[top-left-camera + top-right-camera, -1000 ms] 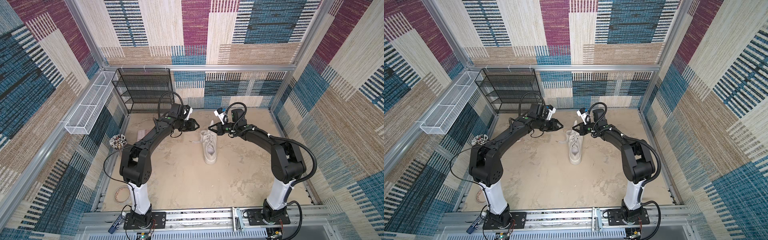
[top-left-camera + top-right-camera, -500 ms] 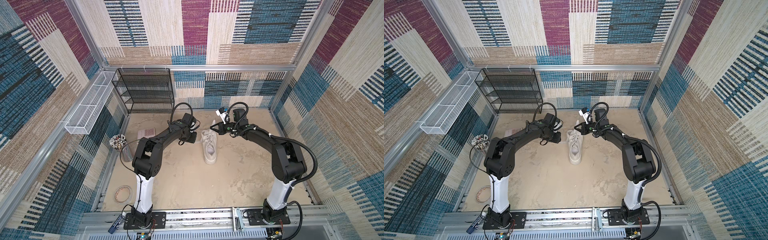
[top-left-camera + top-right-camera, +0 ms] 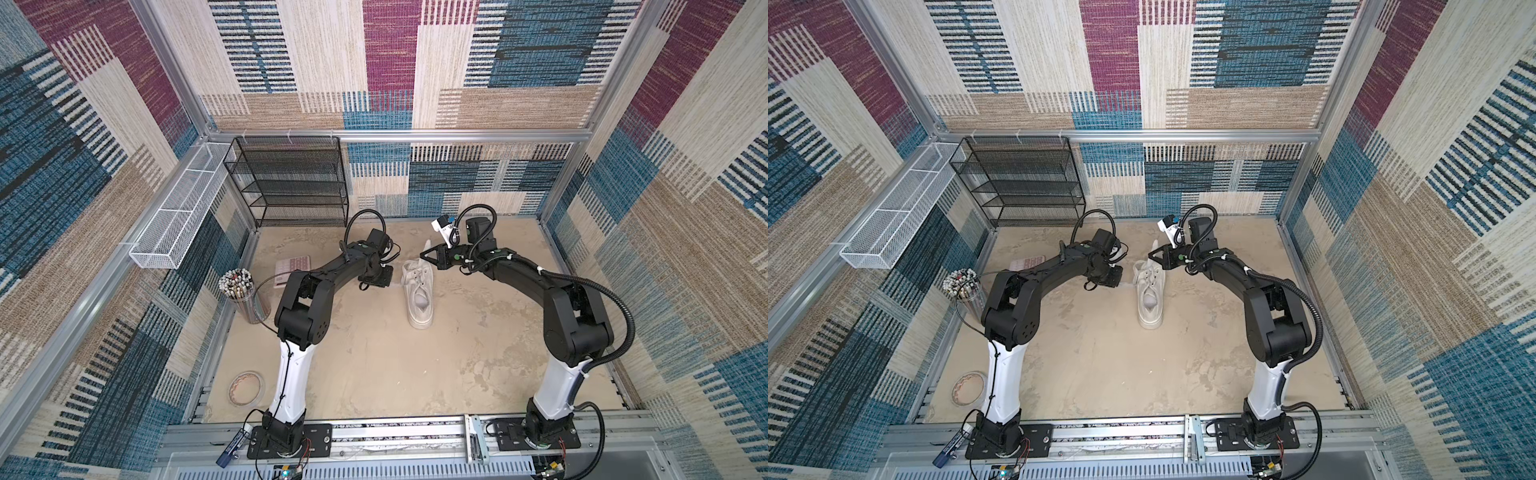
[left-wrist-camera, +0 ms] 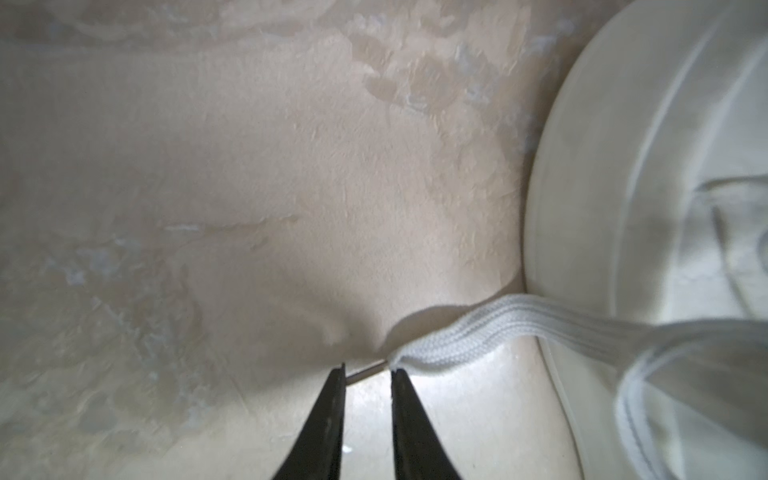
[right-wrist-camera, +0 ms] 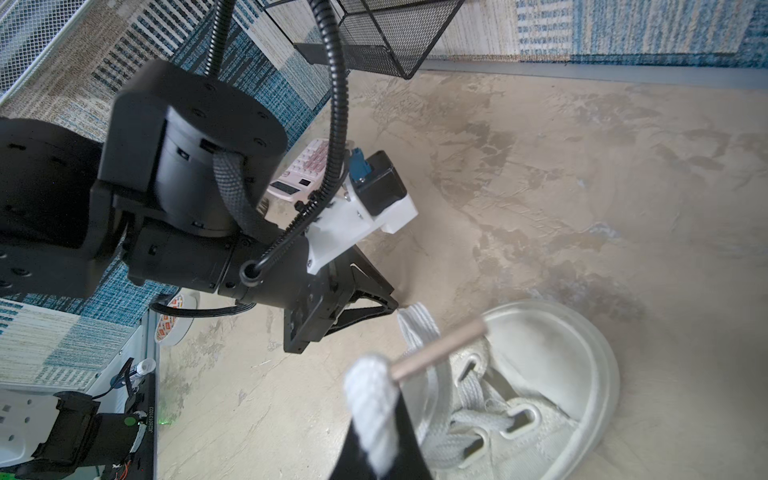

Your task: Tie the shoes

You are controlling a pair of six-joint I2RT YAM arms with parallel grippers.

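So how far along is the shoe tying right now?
Done: nothing tied; the sneaker has loose laces, no knot. In hand: the right gripper is shut on one lace end, lifted; the left gripper stands open at the tip of the other lace on the table. Left: grip it, cross, knot, bow.

The table (image 3: 374,365) looks matt and rough, like mottled beige plaster. The sneaker (image 3: 419,295) has a smooth, faintly glossy rubbery sole and a matt cloth upper, and its lace (image 4: 478,332) is flat, ribbed woven cloth. The fingers (image 4: 328,424) of the left gripper (image 4: 368,370) look like matt black plastic. The walls (image 3: 390,62) are coarse woven textile, and the rack (image 3: 291,187) is black wire mesh.
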